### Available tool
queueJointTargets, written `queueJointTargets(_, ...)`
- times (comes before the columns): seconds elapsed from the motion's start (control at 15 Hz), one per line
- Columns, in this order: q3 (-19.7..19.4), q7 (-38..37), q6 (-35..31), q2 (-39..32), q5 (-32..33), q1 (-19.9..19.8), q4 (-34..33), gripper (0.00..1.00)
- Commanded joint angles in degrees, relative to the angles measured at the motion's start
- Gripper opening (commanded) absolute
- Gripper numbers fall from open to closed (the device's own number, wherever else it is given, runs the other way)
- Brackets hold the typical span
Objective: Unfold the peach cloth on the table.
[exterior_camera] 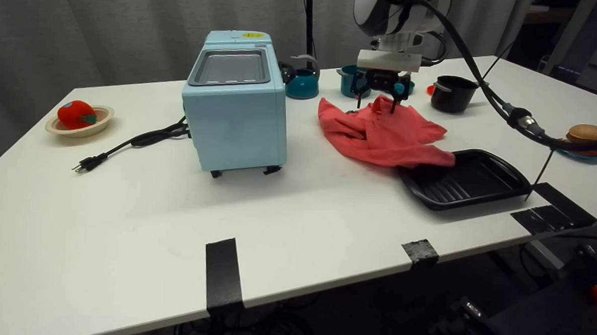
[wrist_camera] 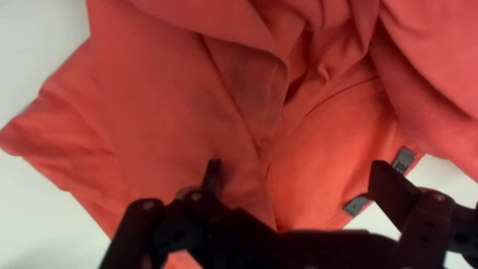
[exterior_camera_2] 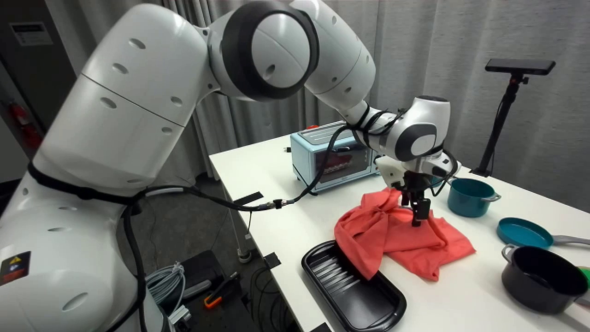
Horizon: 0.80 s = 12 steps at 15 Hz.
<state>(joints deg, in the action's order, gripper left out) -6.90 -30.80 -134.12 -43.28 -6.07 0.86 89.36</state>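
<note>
spread wide and holding nothing, the gripper (exterior_camera: 375, 108) hangs over the crumpled cloth (exterior_camera: 380, 136), likely so it can pinch a fold and tug it flat, while the cloth lies on the table (exterior_camera: 316, 218) with one end over the edge of the tray (exterior_camera: 484, 173).

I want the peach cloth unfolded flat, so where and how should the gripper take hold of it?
Pinch the peach cloth by its fold edge, probably straight from above, since it lies low. In the wrist view, that edge runs beneath the open gripper and seems to overlap another layer; lifting it may peel the layers apart.
</note>
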Motion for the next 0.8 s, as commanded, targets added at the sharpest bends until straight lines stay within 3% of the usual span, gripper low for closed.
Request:
queueJointTargets(0.0, -2.9, -3.2, -1.1, -4.8, 1.9, 1.8, -5.6, 0.78)
queueJointTargets(0.27, -4.4, -5.7, -0.7, -6.8, 2.6, 2.0, -7.8, 0.42)
queueJointTargets(0.6, -4.8, -6.2, -0.1, -4.7, 2.5, 1.6, -6.2, 0.05)
queueJointTargets(0.73, -4.8, -5.3, 0.4, -2.7, 2.4, 1.3, -4.6, 0.0)
